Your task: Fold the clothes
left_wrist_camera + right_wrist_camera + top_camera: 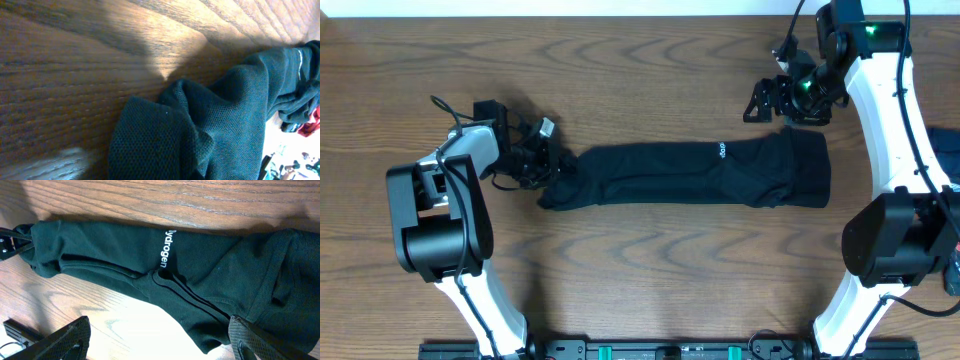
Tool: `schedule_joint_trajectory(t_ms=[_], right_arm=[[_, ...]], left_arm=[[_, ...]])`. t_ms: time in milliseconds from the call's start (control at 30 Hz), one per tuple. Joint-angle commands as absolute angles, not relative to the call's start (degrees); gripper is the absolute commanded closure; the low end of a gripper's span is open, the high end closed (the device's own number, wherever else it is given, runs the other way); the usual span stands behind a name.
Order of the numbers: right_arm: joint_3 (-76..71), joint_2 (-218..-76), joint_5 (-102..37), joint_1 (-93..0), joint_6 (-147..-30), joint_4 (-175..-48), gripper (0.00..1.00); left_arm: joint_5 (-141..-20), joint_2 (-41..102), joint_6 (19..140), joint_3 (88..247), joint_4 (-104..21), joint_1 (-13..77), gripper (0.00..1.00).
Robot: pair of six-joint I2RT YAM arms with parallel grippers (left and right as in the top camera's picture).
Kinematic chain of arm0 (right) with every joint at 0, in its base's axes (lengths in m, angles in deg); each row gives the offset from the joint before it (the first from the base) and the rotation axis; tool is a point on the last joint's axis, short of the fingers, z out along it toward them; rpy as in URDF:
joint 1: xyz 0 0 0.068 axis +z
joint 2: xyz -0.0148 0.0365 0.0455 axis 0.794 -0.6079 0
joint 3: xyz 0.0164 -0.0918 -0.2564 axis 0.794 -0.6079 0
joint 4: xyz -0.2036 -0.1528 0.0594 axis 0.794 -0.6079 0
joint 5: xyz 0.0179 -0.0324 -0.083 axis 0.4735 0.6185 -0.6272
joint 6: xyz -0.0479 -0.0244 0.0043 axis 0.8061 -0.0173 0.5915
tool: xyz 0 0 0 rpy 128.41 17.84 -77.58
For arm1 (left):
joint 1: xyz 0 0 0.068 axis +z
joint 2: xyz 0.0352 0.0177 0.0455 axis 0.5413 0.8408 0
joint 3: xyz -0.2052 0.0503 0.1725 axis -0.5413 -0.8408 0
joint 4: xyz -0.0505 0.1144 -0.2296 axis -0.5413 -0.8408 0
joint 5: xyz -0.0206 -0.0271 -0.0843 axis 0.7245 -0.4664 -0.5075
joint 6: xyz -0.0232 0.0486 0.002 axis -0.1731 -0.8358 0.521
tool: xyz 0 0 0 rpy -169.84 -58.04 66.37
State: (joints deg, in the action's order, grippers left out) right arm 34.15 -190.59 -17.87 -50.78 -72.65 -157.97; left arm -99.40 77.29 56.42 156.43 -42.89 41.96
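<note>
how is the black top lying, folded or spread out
The black top is folded into a long narrow strip, with stacked layers visible beside its logo.

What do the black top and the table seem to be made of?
The top looks like soft, matt knitted fabric, perhaps cotton or synthetic: the left wrist view shows a fine mesh weave and loose folds. The table looks like wood or wood-pattern laminate with a slight sheen: brown grain lines, and a bright reflection.

Black top (200,135) bunched on wooden table (75,75).
</note>
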Motion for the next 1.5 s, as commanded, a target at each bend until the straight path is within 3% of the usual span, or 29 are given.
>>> schedule_joint_trajectory(t_ms=[0, 300, 700, 1467], right_arm=[[34.44, -190.43, -17.19, -50.24, -71.56, -157.93, 0.14], [34.44, -190.43, -17.22, -50.24, -71.12, -158.23, 0.14], [34.44, -190.43, -17.22, -49.8, -70.64, -158.21, 0.12], [34.44, -190.45, -17.22, -49.1, -70.31, -158.38, 0.12]], left_arm=[[-94.55, 78.97, 57.8, 155.21, -42.59, 44.61, 0.94], [-95.69, 78.97, 58.67, 155.25, -43.88, 55.95, 0.94], [-95.84, 78.91, 58.48, 159.51, -50.69, 62.64, 0.94], [-95.62, 62.47, 67.5, 167.64, -63.81, 42.81, 0.94]])
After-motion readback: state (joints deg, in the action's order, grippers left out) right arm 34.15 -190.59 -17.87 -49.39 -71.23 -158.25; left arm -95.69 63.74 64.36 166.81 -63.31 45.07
